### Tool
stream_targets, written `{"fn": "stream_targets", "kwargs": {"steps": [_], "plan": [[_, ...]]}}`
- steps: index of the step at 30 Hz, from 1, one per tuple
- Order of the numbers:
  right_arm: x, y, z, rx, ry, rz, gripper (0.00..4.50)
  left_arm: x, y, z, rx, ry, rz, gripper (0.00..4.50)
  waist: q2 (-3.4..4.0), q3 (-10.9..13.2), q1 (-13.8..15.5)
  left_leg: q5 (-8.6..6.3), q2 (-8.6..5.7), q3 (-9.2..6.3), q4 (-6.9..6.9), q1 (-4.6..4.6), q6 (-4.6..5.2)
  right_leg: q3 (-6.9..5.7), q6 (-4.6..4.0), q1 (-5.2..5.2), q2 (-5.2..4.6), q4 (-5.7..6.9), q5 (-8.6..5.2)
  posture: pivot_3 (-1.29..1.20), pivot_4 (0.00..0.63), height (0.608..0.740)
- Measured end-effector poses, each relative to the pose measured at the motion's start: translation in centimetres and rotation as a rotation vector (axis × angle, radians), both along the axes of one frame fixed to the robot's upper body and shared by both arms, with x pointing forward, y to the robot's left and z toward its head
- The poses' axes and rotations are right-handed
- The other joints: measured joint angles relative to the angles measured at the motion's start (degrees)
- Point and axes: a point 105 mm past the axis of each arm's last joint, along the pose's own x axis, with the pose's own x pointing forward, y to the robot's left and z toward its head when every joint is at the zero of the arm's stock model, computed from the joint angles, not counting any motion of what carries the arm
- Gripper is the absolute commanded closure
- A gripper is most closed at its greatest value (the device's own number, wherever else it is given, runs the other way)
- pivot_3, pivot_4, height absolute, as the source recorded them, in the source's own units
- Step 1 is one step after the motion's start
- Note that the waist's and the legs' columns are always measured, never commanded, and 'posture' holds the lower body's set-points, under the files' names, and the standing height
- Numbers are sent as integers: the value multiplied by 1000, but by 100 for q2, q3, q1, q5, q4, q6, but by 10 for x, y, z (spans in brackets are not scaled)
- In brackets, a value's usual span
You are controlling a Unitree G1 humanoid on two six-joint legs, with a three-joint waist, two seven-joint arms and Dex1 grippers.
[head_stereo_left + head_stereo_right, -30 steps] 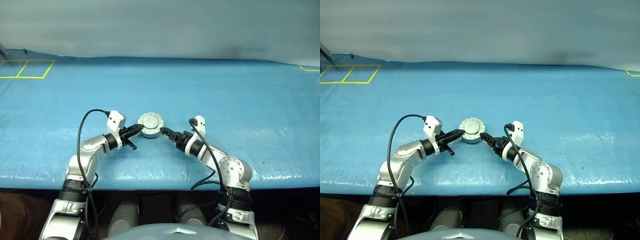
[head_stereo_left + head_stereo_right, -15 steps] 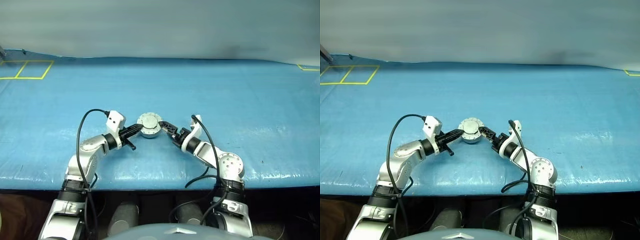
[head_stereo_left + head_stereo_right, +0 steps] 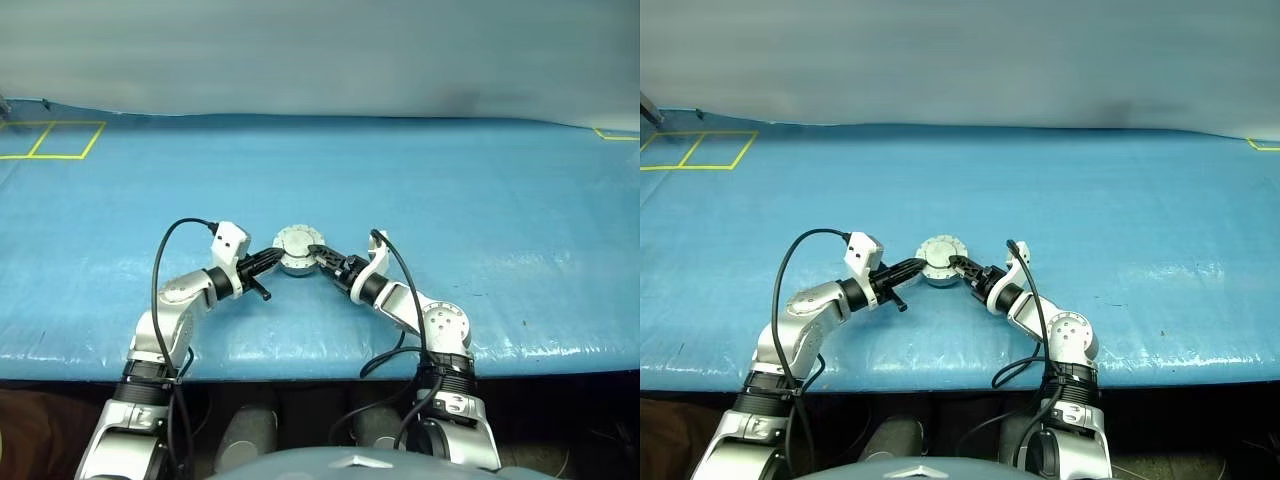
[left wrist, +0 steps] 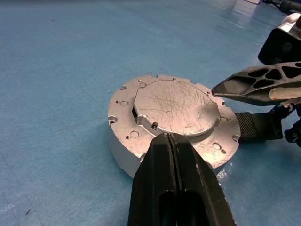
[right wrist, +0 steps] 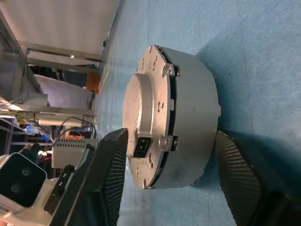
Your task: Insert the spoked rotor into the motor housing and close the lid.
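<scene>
Housing (image 3: pixel 300 249) sits closed on the blue worktop (image 3: pixel 480 210), near its front edge and between the two tools, with the lid (image 4: pixel 176 100) down flat on top, its plain scratched silver face upward. A thin seam shows between lid and housing wall in the right wrist view.

Left tool (image 3: pixel 270 259) comes in from the robot's left, its two black fingers (image 4: pixel 162 165) pressed together with nothing between them; their tip rests at the near rim of the lid, just beside a small dark screw.

Right tool (image 3: pixel 322 256) reaches in from the robot's right, rolled on its side. Its jaws stand apart around the housing: one finger (image 5: pixel 106 174) lies over the lid's top face, the other (image 5: pixel 237 176) is low beside the housing's wall. Whether either pad actually presses the metal I cannot tell.

Farther back, yellow tape (image 3: pixel 50 140) marks squares at the worktop's far left corner, well apart from the housing.
</scene>
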Motion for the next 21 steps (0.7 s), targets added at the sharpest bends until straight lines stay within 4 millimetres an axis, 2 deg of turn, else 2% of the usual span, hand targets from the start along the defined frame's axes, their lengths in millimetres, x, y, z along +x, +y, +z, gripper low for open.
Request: {"fn": "stream_targets", "kwargs": {"steps": [4,5,15,19,21], "plan": [[1,0,3,30,-8,-11,3241,-1,4,-3,20,3,12,4500,5,3,0,0,0,0,-1,-2,0,-1,-1,-2,0,-1,-1,0,150,740],[2,0,6,42,-16,-10,3331,0,5,-3,27,3,14,4500,9,2,0,0,-1,0,-2,0,0,0,-1,0,0,-2,0,0,150,740],[4,0,6,33,-10,-28,3331,0,4,-3,11,5,22,4500,9,2,0,0,0,0,-1,-1,0,0,-1,-1,0,-2,-1,0,150,740],[5,-2,7,54,-3,-47,3331,2,-1,5,-160,29,61,4500,9,4,5,0,-1,-3,-1,-7,0,-2,0,-2,-1,-6,-1,0,150,740],[6,-4,8,71,10,-64,3331,5,-3,18,-309,32,93,4500,8,4,1,0,-1,-4,-2,-12,0,-3,0,-6,-1,-7,0,0,150,740]]}}
